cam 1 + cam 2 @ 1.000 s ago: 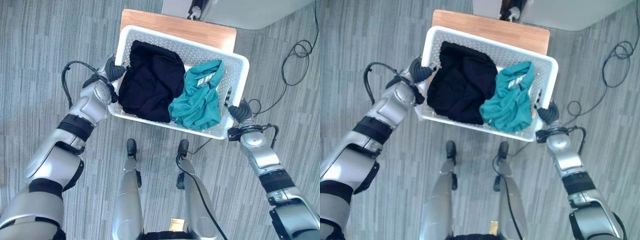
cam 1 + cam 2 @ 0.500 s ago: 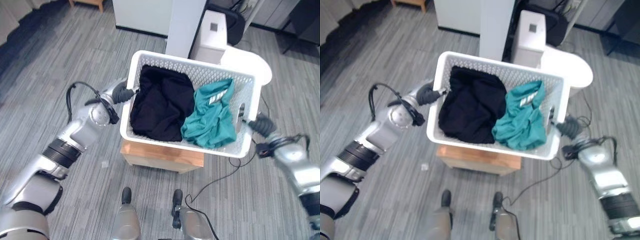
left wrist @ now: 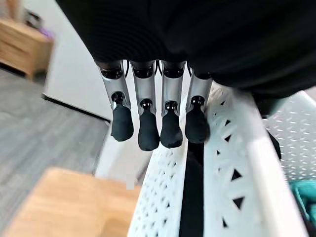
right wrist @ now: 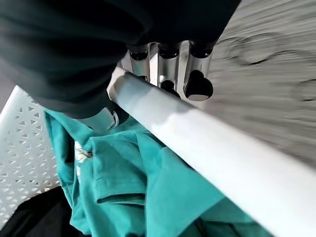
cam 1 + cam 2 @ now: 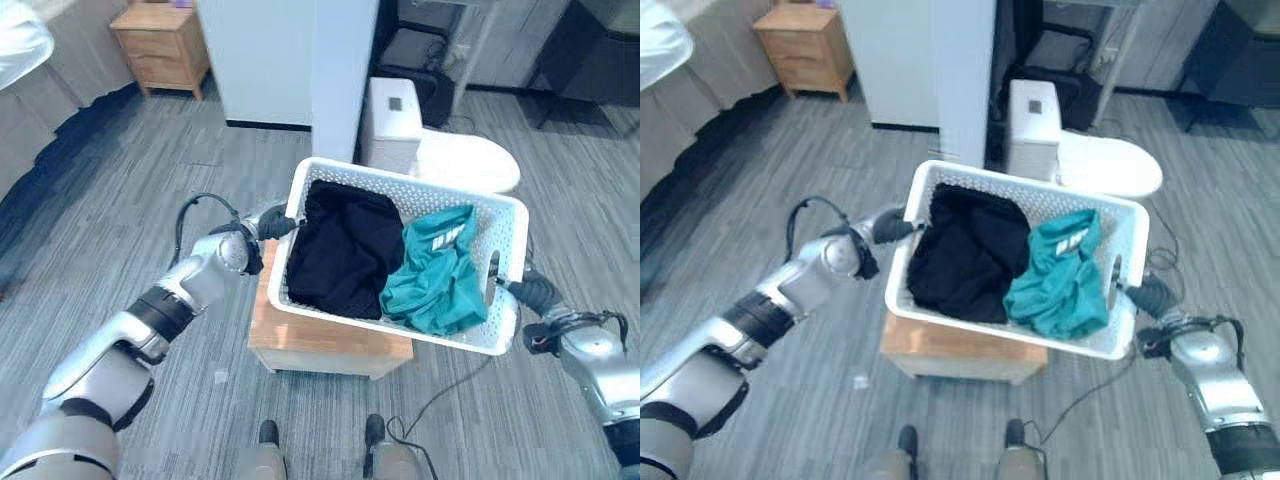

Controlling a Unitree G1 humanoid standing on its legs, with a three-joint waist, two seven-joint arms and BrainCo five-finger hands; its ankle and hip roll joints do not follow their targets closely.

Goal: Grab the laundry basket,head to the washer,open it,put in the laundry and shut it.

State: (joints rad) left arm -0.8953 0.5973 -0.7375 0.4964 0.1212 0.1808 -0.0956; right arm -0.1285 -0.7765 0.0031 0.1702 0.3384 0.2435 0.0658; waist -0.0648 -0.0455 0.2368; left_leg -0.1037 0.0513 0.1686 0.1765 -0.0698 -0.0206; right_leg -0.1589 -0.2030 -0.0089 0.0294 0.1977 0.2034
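Carrying step, judging by the lift: the white laundry basket [image 5: 505,345] hangs above the wooden bench [image 5: 330,345]. The left robot hand [image 5: 272,224] grips its 9 o'clock rim; the right robot hand [image 5: 533,292] curls around its 3 o'clock rim. Next, probably walk toward the washer, keeping the basket level.

— White perforated laundry basket [image 5: 505,215]?
— Up off the floor, tilted, just above a low wooden stool [image 5: 330,345], held at both short ends.
— Contents?
— Black garment [image 5: 340,250] bunched on the robot's left side, teal garment [image 5: 435,280] crumpled against the right end, touching the black one.
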